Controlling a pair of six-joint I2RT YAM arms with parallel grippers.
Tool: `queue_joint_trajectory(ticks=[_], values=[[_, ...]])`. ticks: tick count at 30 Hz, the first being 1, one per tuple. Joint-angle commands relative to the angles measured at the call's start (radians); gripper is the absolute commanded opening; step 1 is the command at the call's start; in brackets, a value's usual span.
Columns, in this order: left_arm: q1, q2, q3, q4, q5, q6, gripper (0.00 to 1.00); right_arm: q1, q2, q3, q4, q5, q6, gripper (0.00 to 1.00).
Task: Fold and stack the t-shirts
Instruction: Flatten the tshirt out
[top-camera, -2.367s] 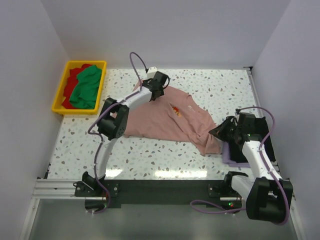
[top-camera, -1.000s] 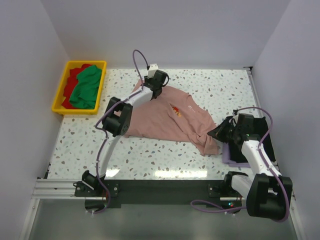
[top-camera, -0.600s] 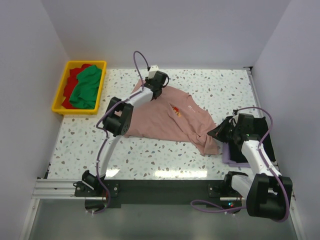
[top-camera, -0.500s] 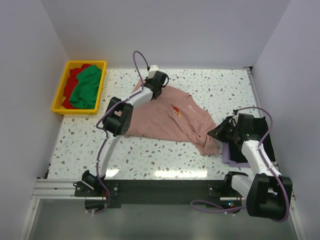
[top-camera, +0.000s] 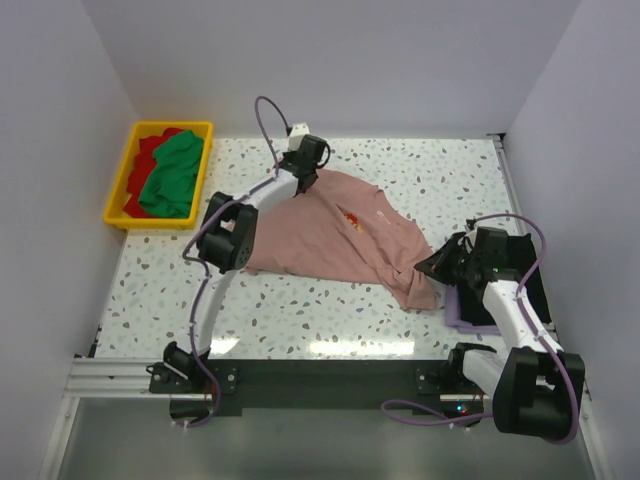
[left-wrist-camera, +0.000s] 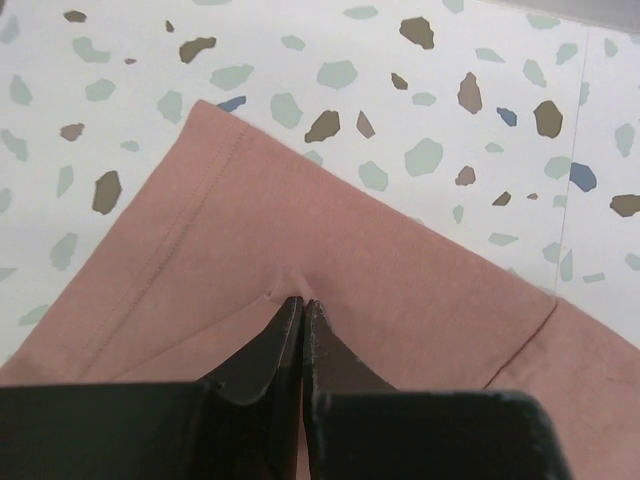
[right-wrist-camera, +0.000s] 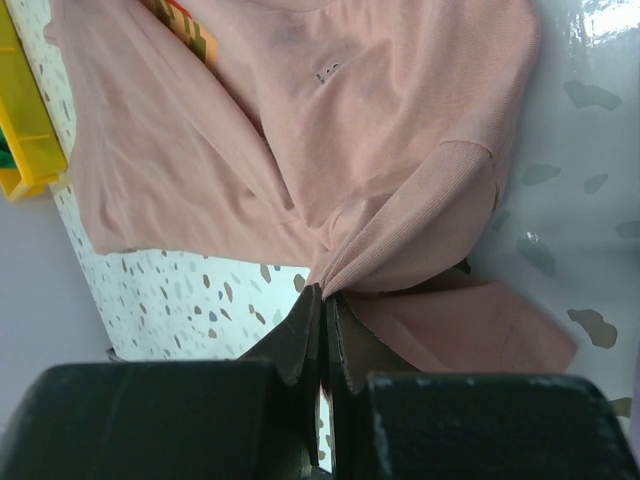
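Note:
A dusty-pink t-shirt (top-camera: 335, 235) lies spread across the speckled table (top-camera: 420, 175), its small chest print (top-camera: 351, 220) facing up. My left gripper (top-camera: 298, 184) is at the shirt's far left corner, shut on a small pinched ridge of pink cloth (left-wrist-camera: 290, 280) near a sleeve hem. My right gripper (top-camera: 428, 264) is at the shirt's near right end, shut on a bunched fold of the same pink t-shirt (right-wrist-camera: 400, 240). Green (top-camera: 175, 172) and red (top-camera: 150, 150) t-shirts lie in a bin. Lavender (top-camera: 462, 312) and black (top-camera: 540, 290) cloth lies under my right arm.
The yellow bin (top-camera: 120, 185) stands at the table's far left. White walls close in on the left, back and right. The arm bases sit on a dark rail (top-camera: 330, 380) along the near edge.
My left gripper's jaws have shut on the pink cloth, and its wrist has shifted slightly to the left. The right arm has held still.

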Motion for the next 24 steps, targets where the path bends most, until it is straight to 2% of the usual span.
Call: queue_joint_trajectory(ticks=[1, 7, 14, 20, 24], values=[[0.037, -0.171, -0.037, 0.042, 0.002, -0.020, 0.00, -0.002, 0.005, -0.004, 0.046, -0.019, 0.003, 0.00], [0.082, -0.364, -0.180, 0.036, 0.002, -0.042, 0.00, -0.003, -0.024, 0.022, 0.020, -0.003, 0.023, 0.00], [0.146, -0.769, -0.545, 0.031, 0.022, -0.092, 0.00, -0.005, -0.090, 0.120, -0.089, 0.029, 0.067, 0.00], [0.156, -1.236, -0.737, -0.053, 0.025, -0.068, 0.00, -0.006, -0.196, 0.329, -0.241, 0.050, 0.115, 0.00], [0.154, -1.475, -0.774, -0.144, 0.014, -0.046, 0.00, -0.006, -0.241, 0.604, -0.396, 0.105, 0.107, 0.00]])
